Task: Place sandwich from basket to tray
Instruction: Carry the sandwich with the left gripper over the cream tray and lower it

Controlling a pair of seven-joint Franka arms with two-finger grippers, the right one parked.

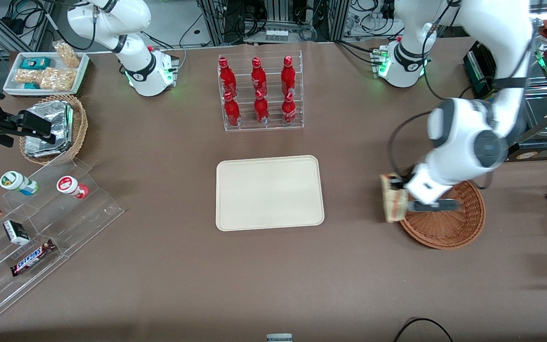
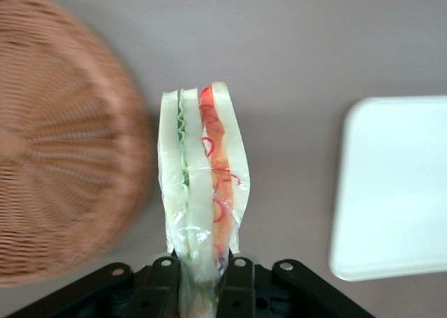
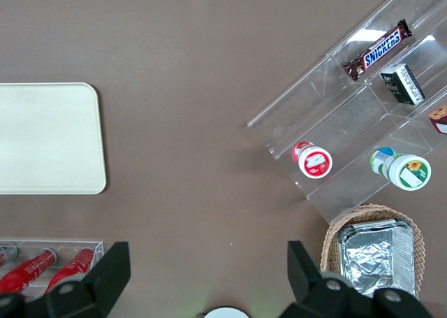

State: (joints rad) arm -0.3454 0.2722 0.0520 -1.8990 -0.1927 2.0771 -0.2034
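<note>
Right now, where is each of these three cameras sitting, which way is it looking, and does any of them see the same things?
Front view: high above the table, looking down at both arms, the tray and the basket; the pincer carries the sandwich beside the basket.
Left wrist view: on the working arm, looking down past its black fingers, shut on the sandwich, with basket and tray to either side.
Right wrist view: on the parked arm, looking down at the tray and a clear plastic stand.
All three views show the tray.
</note>
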